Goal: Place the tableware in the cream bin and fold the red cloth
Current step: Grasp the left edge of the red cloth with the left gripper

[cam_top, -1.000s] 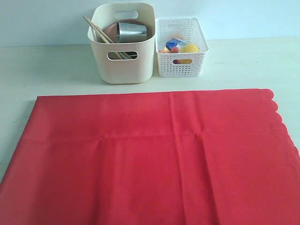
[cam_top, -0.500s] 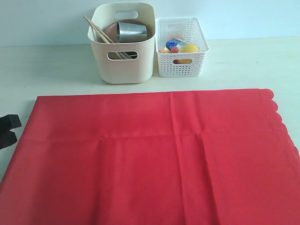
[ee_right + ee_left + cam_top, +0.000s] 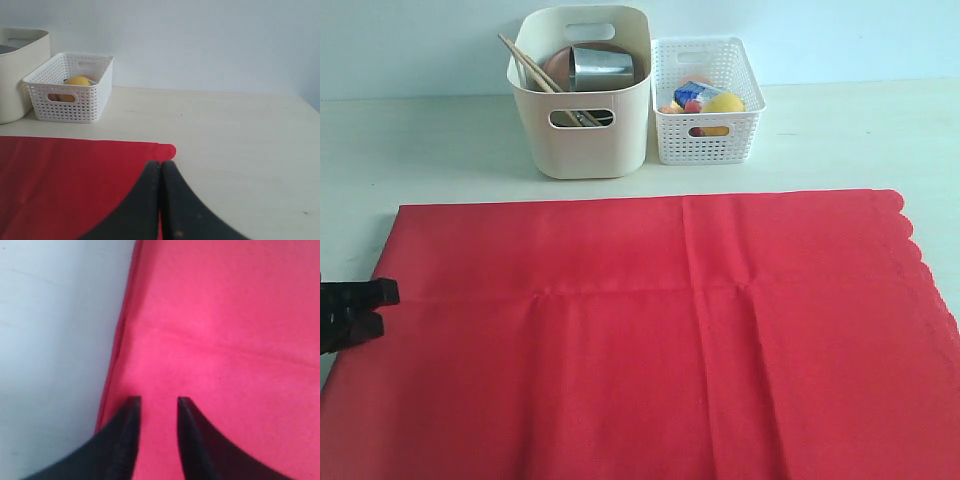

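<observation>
The red cloth [image 3: 660, 330] lies flat on the tabletop [image 3: 440, 140] before the cream bin [image 3: 582, 135] (tableware [image 3: 600, 68] inside). It looks limp, light and thin, so it is best pinched at an edge. The left pincer [image 3: 159, 399] gapes over its left edge; the right pincer [image 3: 161, 162] is closed, empty.

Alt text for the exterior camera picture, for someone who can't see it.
A large red cloth lies spread out on a pale table, with the black left gripper open at its left edge. Behind it stand a cream bin holding chopsticks and a steel cup and, to the right, a white basket of toy food.
</observation>
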{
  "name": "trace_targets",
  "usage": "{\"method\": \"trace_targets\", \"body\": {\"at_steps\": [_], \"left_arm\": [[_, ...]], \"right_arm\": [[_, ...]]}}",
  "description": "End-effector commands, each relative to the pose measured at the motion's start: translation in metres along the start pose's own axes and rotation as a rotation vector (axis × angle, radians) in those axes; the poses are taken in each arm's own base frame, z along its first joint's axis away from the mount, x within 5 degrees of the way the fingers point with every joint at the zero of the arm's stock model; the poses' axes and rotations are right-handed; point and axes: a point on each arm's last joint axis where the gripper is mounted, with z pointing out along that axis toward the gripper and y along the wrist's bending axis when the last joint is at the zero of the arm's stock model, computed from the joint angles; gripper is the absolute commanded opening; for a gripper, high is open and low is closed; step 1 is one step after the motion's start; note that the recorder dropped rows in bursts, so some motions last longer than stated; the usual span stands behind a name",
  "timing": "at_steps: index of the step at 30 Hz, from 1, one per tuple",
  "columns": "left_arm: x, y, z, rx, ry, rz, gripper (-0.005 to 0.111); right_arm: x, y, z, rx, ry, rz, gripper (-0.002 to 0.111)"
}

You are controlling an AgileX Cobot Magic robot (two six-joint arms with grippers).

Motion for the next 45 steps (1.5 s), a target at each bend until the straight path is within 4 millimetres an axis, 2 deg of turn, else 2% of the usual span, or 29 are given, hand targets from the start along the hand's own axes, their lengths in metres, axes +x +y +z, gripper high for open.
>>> {"method": "trace_targets", "body": {"at_steps": [1,2,3,6,12,17,19,22,25,29,32,37,39,41,45], "left_arm": [[-0.001,-0.002,0.003,0.015,0.016,0.018,0.063],[-0.001,-0.001,0.003,0.009,0.014,0.018,0.073],[-0.001,-0.001,0.003,0.007,0.014,0.027,0.078],[-0.002,0.003,0.004,-0.034,0.002,0.061,0.088],[-0.004,0.009,0.005,-0.094,-0.015,0.059,0.089],[0.006,0.000,0.020,0.023,0.105,0.119,0.086],[0.007,-0.003,0.026,0.069,0.144,0.141,0.081],[0.008,-0.008,0.033,0.128,0.189,0.131,0.065],[0.007,-0.008,0.035,0.128,0.190,0.128,0.041],[0.004,-0.001,0.035,0.096,0.177,0.119,0.000],[0.001,0.003,0.030,0.112,0.172,0.148,0.000],[-0.017,0.013,0.018,0.128,0.104,0.150,0.000],[-0.027,0.017,0.010,0.145,0.078,0.170,0.000],[-0.037,0.022,0.003,0.157,0.043,0.172,0.000],[-0.060,0.033,-0.011,0.137,-0.017,0.186,0.000]], "right_arm": [[0.000,0.000,0.000,-0.003,-0.017,-0.007,0.000],[0.000,0.000,0.000,-0.003,-0.017,-0.007,0.000],[0.000,0.000,0.000,-0.003,-0.017,-0.007,0.000],[0.000,0.000,0.000,-0.003,-0.017,-0.007,0.000],[0.000,0.000,0.000,-0.003,-0.017,-0.007,0.000],[0.000,0.000,0.000,-0.003,-0.017,-0.007,0.000],[0.000,0.000,0.000,-0.003,-0.017,-0.007,0.000],[0.000,0.000,0.000,-0.003,-0.017,-0.007,0.000],[-0.001,0.000,0.000,-0.004,-0.025,-0.007,0.000],[-0.001,0.000,0.000,-0.003,-0.026,-0.012,0.000],[-0.001,-0.001,0.000,0.008,-0.027,-0.054,0.000],[-0.005,-0.001,0.000,0.010,-0.076,-0.101,0.000],[-0.011,0.001,-0.001,-0.008,-0.134,-0.057,0.000],[-0.016,0.003,-0.002,-0.038,-0.190,0.067,0.000],[-0.018,0.004,-0.002,-0.058,-0.211,0.170,0.000]]}}
